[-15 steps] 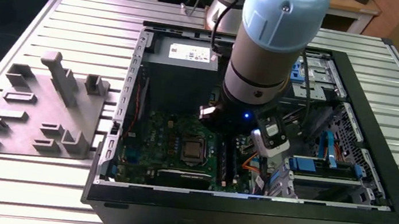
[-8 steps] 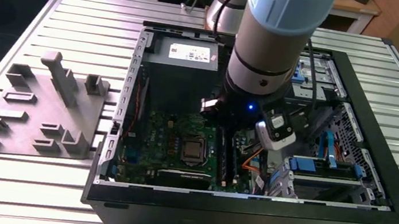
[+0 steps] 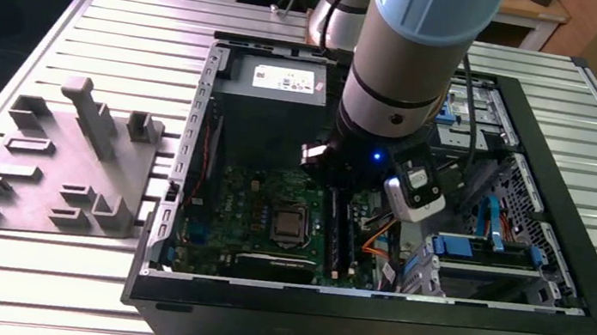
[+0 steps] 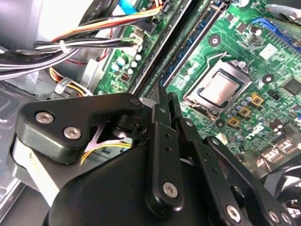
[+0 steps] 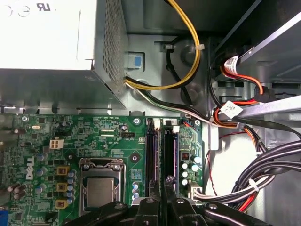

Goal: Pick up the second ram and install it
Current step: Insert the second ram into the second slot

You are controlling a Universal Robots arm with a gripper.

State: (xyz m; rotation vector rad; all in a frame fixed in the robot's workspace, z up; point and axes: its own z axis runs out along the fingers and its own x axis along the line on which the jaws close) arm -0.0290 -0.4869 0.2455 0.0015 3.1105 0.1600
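The second ram (image 3: 335, 229) is a long dark stick standing in a memory slot of the green motherboard (image 3: 235, 211), inside the open computer case. In the first wrist view the second ram (image 5: 168, 153) sits in the slot farther from the processor, beside another dark slot (image 5: 150, 153). My gripper (image 3: 337, 188) reaches straight down into the case over that stick. In both wrist views the gripper (image 5: 162, 184) (image 4: 165, 94) has its black fingers drawn together at the stick's top edge, about midway along it. The second ram (image 4: 188, 49) runs away from the fingertips.
A processor socket (image 5: 99, 188) lies beside the slots. The power supply (image 3: 276, 78) fills the far end of the case, and bundled cables (image 5: 263, 160) and a drive cage (image 3: 485, 244) crowd the exterior view's right. A grey fixture plate (image 3: 54, 179) with a tall post (image 3: 91, 114) sits outside the case.
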